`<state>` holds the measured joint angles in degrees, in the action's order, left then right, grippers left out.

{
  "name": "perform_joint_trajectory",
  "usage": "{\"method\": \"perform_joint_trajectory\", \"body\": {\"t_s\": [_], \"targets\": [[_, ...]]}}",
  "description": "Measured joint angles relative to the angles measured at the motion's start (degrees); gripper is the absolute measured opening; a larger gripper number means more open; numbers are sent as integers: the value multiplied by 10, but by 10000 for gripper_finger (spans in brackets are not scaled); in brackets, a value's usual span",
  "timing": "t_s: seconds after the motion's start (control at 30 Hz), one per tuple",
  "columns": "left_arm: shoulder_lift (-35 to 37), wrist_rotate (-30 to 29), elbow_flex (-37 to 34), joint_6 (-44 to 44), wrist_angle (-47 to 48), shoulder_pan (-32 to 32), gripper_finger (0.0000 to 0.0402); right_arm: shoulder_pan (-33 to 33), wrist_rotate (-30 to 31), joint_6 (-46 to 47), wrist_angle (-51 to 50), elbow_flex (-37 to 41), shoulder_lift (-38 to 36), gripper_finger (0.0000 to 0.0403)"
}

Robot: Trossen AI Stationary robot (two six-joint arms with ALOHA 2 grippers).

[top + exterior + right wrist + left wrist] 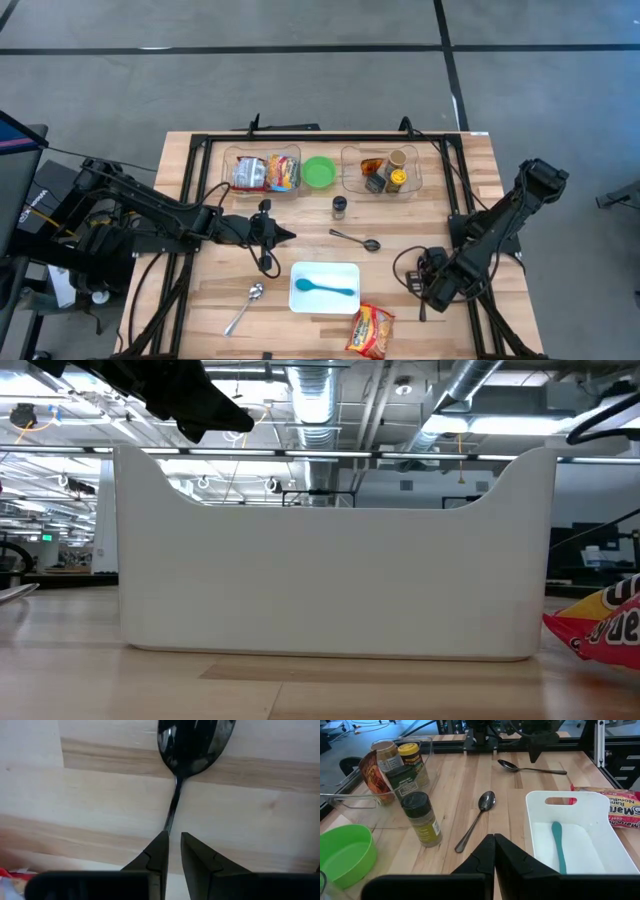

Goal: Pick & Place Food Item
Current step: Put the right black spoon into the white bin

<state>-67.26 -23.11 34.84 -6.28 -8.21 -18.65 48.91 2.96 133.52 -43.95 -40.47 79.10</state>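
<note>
You've got two dark, near-black arms w/ boxy joint housings and tubular links. Left arm [150,210] has black cables looped along it & hanging off near the wrist. Right arm [500,225] ends up top in a blocky shoulder unit, w/ a black cable coil by its wrist. Left gripper [494,851]: matte black fingers, angular, tapering to wedge tips. Right gripper [174,851]: same black wedge-shaped fingers, faceted edges, mounted on a flat black crossbar
</note>
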Motion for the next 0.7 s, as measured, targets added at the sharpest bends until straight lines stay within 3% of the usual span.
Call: {"method": "perform_joint_trajectory", "body": {"t_s": [0.27,0.7], "targets": [[0,0,0,13,-10,0,4,1,0,-50,20,0,0,45],[0,0,0,13,-12,0,4,1,0,-2,17,0,0,45]]}}
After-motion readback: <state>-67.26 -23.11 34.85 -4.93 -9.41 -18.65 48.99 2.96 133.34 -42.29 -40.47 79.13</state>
